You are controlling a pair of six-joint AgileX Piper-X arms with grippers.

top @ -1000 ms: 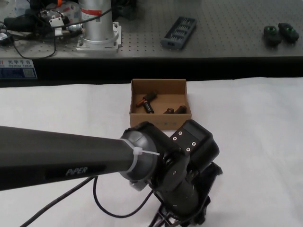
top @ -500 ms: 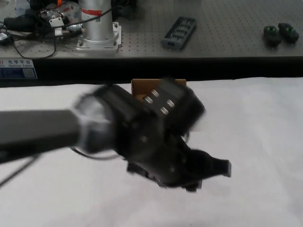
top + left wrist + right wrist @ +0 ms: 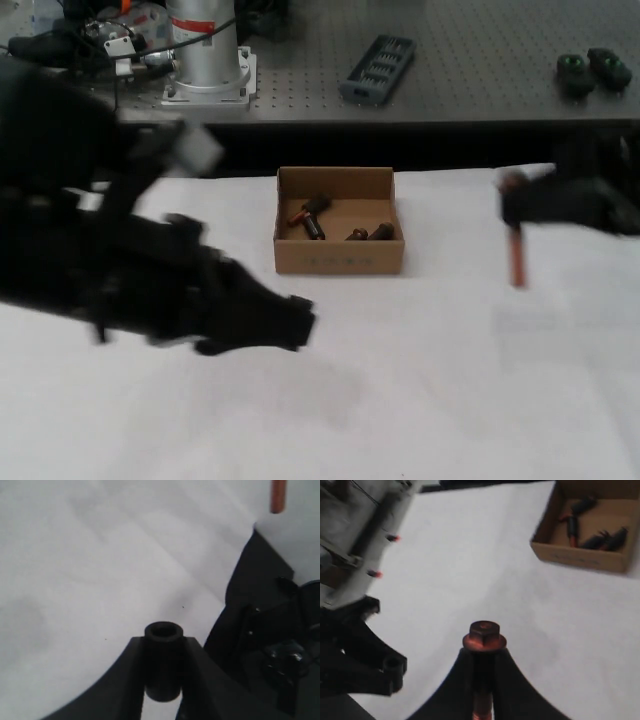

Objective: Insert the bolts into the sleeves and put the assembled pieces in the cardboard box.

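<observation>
In the brown cardboard box, several dark assembled pieces; clamped in the left gripper, a smooth black tubular sleeve; in the right gripper, a coppery hex-headed bolt.

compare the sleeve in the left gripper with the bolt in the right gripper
The sleeve is black; the bolt is copper-coloured. The sleeve is a hollow tube with an open end; the bolt has a flanged hex head on a thinner shank. Both are held clamped, the sleeve by the left gripper, the bolt by the right gripper.
</observation>
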